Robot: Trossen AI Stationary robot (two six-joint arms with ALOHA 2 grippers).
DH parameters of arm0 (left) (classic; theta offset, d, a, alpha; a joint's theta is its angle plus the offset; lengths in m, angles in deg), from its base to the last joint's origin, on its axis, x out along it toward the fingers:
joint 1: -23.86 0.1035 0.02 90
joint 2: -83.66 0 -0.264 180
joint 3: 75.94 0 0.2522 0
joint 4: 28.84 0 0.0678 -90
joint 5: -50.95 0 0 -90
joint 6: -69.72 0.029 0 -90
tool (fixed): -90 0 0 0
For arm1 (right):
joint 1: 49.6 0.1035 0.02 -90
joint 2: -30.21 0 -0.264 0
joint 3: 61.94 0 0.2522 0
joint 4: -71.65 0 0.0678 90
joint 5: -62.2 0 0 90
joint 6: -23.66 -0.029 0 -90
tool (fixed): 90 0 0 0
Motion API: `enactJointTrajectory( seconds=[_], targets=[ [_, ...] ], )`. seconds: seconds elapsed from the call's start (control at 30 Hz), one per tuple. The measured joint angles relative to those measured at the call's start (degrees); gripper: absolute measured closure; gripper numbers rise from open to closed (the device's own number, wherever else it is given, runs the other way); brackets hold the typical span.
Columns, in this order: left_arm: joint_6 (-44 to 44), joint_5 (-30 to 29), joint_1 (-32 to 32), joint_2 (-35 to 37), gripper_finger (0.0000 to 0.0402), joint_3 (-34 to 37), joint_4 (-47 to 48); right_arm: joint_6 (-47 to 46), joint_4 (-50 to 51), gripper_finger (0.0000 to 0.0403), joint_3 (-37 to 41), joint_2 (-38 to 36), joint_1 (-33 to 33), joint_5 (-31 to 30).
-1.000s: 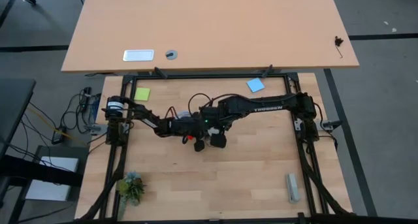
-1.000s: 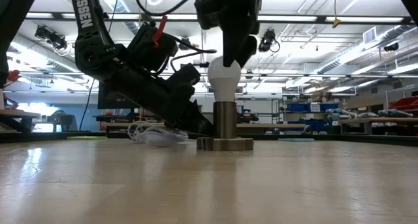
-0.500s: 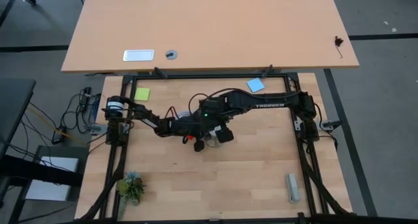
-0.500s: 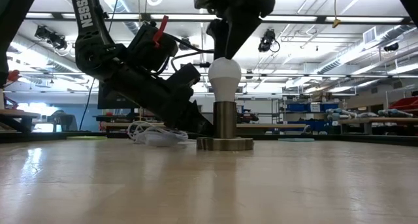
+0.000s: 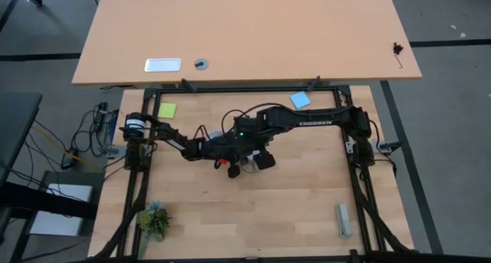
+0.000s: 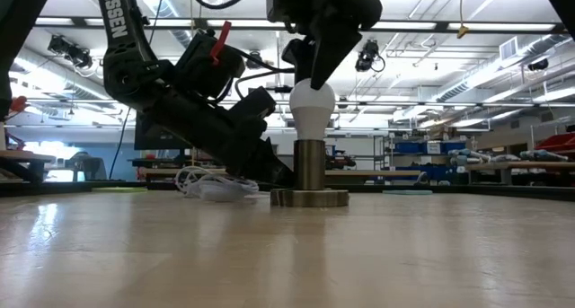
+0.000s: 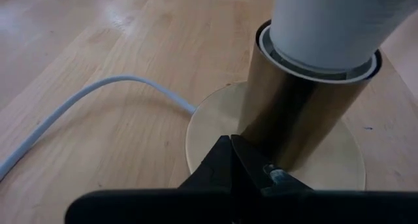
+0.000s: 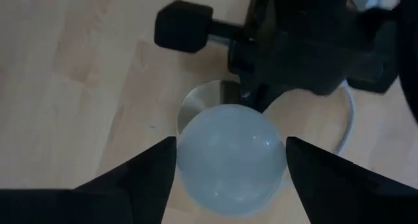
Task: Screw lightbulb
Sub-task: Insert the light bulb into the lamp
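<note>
Lightbulb [image 6: 311,109] stands upright, neck down in socket [image 6: 310,169], right claw [image 8: 228,162] spread around it, left claw [image 7: 251,168] clenched.

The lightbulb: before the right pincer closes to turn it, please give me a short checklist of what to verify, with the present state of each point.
1. Lightbulb stands upright in the socket: ok.
2. Right pincer is centred over the bulb, one finger on each side: ok.
3. Right pincer has a firm grip on the bulb: cannot tell, though the fingertips meet the glass on both sides in the right wrist view.
4. Left pincer is shut and pressed at the foot of the socket to steady it: ok.
5. White cable lies clear of the socket base: ok.
6. Thread fully screwed in: cannot tell, it is hidden inside the socket.
</note>
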Motion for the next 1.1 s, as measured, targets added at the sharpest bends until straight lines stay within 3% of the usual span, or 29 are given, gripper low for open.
enactJointTrajectory(
  seconds=[0.2,0.4,0.5,0.8,0.93,1.1],
  targets=[
    [-0.16,-0.20,-0.01,-0.02,0.0402,0.00,-0.02,-11.58,-0.40,0.0122,0.03,0.00,0.00,-1.00],
    [-0.32,-0.67,-0.02,-0.02,0.0402,0.00,-0.02,-38.58,-0.93,0.0131,0.07,0.00,0.16,-4.62],
    [-0.35,-0.82,-0.02,-0.02,0.0402,0.00,-0.01,-40.68,-1.95,0.0129,0.14,0.00,0.85,-4.72],
    [-0.35,-0.91,-0.02,-0.02,0.0402,0.00,-0.02,-24.60,1.88,0.0096,-6.38,0.11,2.10,-7.25],
    [-0.37,-0.95,-0.02,-0.02,0.0402,0.00,-0.02,-7.61,4.44,0.0084,-9.19,0.02,2.08,-8.06],
    [-0.36,-1.01,-0.02,-0.02,0.0402,0.00,0.00,9.63,4.57,0.0081,-7.53,-0.02,1.67,-3.66]
  ],
)
